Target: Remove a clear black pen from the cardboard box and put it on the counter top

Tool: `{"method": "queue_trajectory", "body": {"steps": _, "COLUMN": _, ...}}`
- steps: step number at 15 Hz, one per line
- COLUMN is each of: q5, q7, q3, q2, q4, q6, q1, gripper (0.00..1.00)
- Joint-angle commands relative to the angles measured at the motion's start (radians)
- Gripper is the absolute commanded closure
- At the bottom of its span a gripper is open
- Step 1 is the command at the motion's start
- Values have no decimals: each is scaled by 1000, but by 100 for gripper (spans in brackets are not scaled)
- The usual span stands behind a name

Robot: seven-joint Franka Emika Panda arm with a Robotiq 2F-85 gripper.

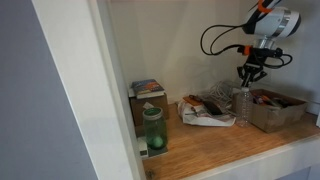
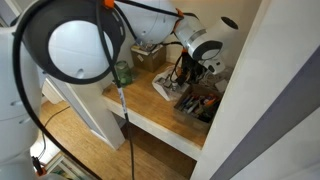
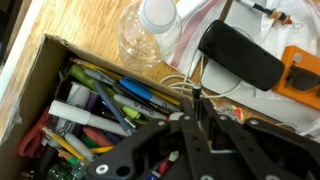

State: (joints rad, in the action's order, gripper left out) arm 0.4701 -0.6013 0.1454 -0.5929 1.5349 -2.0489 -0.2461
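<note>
My gripper [image 3: 196, 118] is shut on the pen [image 3: 196, 98], a thin black stick whose tip pokes out between the fingertips. It hangs above the left edge of the cardboard box [image 3: 42, 68], which is full of coloured pens and markers. In both exterior views the gripper [image 1: 251, 73] [image 2: 193, 76] is raised over the box [image 1: 277, 112] [image 2: 200, 106], near a clear plastic bottle [image 1: 242, 104]. The box stands on the wooden counter top [image 1: 215, 142] [image 3: 75, 25]. The pen is too thin to make out in the exterior views.
The clear bottle [image 3: 150, 30] stands right beside the box. Next to it lie a black pouch [image 3: 240, 55], an orange item [image 3: 300, 72] and white papers [image 1: 205, 110]. A green bottle [image 1: 153, 130] and a taller narrow box [image 1: 147, 95] stand by the white wall.
</note>
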Motion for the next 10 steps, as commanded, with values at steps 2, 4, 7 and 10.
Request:
{"method": "queue_trajectory", "body": {"steps": 2, "q5": 37, "q7": 95, "q3": -23, "q2": 118, "q4": 118, "q6": -76, "q1": 8, "gripper": 97}}
{"method": "queue_trajectory", "body": {"steps": 4, "q5": 46, "q7": 167, "q3": -39, "q2": 171, "q4": 173, "q6": -137, "q1": 17, "gripper": 97}}
{"method": "queue_trajectory", "body": {"steps": 7, "q5": 47, "q7": 310, "q3": -73, "q2": 262, "q4": 279, "q6": -238, "q1": 39, "gripper": 97}}
{"method": "queue_trajectory", "body": {"steps": 10, "q5": 54, "q7": 453, "q3": -111, "q2": 337, "q4": 372, "q6": -298, "q1": 60, "gripper": 97}}
